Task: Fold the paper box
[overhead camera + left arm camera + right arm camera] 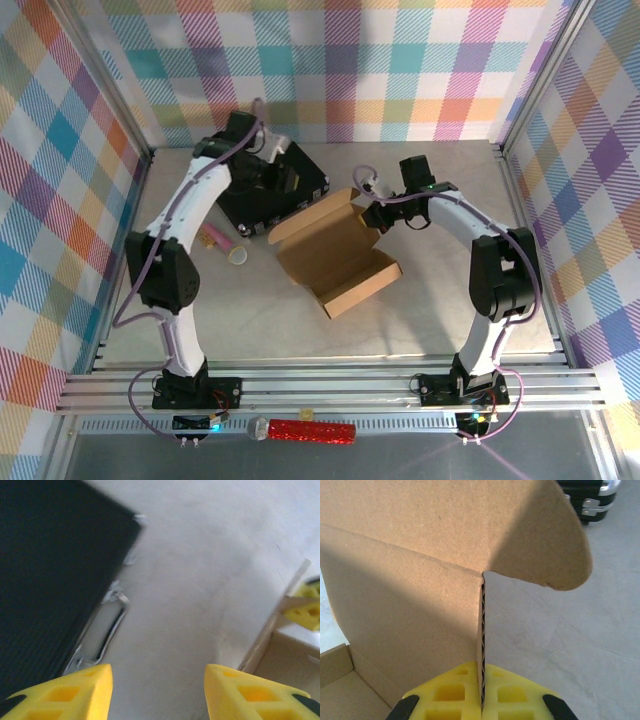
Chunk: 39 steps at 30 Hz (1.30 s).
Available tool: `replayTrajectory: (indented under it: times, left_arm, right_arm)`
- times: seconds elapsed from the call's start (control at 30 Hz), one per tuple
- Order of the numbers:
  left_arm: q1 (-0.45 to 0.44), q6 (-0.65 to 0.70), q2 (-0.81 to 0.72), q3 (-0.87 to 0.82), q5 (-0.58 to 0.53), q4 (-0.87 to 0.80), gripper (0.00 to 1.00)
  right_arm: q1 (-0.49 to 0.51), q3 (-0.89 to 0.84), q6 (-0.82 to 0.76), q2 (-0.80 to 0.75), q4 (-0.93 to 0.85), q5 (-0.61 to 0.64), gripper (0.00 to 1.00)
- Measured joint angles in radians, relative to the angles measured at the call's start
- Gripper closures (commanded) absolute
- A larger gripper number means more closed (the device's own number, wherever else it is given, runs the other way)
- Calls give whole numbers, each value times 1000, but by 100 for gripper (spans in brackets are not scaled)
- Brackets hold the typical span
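Looks like we're mid-fold. The box (pixel 335 262) sits near the middle of the top view, just below and right of the black case (pixel 275 190), and it's already half formed: an open tray facing up, with side walls standing.

The right gripper (pixel 482 700) is pinched tight on the edge of an upright panel at the box's upper-right corner. In its wrist view you can see the corrugated edge running straight down between the yellow pads, with a rounded flap hanging off the top of that panel.

The left gripper (pixel 157 692) has its fingers apart with nothing between them, just bare table (pixel 200 580). It hovers by the case's handle side, and the box edge is off at the right of its view.

My guess for the next move is holding that pinched panel still and then letting it go. The left one probably needs to come across and grip the box, otherwise the whole thing may slide or twist.

Orientation: the box sits diagonal to the table edges, opening upward, raised panel toward the upper left. The footprint looks close to square from above, so I can't tell for sure, but the long axis seems to run upper left to lower right.
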Motion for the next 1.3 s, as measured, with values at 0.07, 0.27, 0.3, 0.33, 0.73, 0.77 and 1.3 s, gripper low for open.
replayTrajectory:
  times: [0.07,0.27,0.3,0.33,0.73,0.77,1.3]
  left_arm:
    - [44,-138,-103,-120,-39,23,55]
    - [99,-347,-407,-498,19,37,52]
    - [91,-355,-438,-541,46,29,51]
    - [83,-363,-464,-583,75,26,50]
    - [-160,-554,-480,-751,13,187,41]
    - [-158,-557,-478,-764,-11,190,40]
    - [-209,-567,-355,-887,-85,501,43]
  right_arm:
    - [-8,-1,-12,-5,3,1,100]
    - [-26,-1,-31,-12,30,2,100]
    - [-30,-1,-34,-13,31,-1,100]
    - [-32,-1,-40,-14,32,-3,100]
    - [-37,-9,-43,-17,46,-31,100]
    - [-37,-12,-43,-18,46,-33,100]
    - [-38,-34,-43,-23,49,-50,100]
